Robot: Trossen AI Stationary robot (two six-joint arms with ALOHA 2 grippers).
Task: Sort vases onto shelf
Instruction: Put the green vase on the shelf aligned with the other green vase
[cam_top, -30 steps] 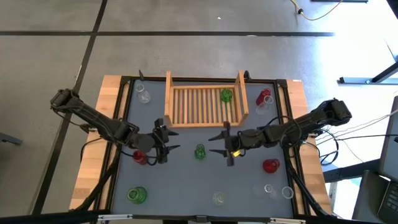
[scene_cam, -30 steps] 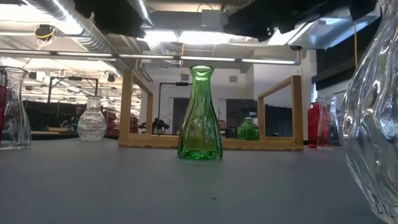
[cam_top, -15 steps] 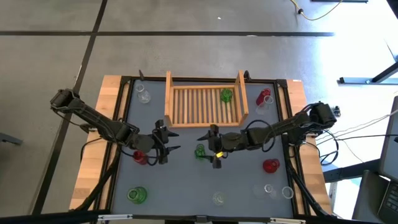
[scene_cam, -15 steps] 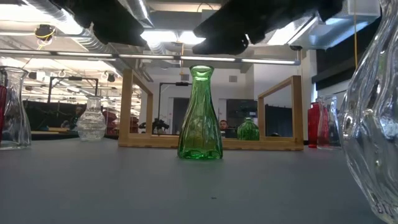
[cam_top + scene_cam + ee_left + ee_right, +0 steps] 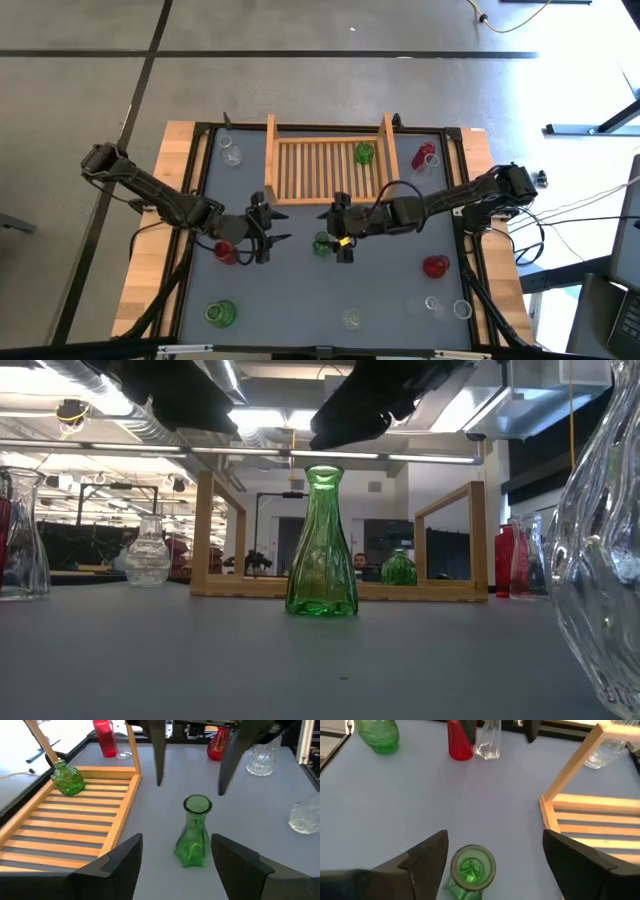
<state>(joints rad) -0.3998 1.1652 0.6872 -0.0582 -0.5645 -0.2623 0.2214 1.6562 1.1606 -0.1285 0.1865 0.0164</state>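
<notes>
Only one vase is sorted so far — a round green vase (image 5: 364, 152) sits on the shelf (image 5: 330, 195), at its far right. The rest are on the grey worktop (image 5: 290, 300), so by my judgement the task has barely begun. The right tool (image 5: 342, 232) hovers over the tall green vase (image 5: 322, 243) standing in the middle, just in front of the shelf, fingers apart above its rim and not touching it. The left tool (image 5: 262, 232) waits left of that vase, above the worktop, its fingers apart and empty, a red vase (image 5: 225, 252) beside it. No brand, label or writing can be read anywhere.
</notes>
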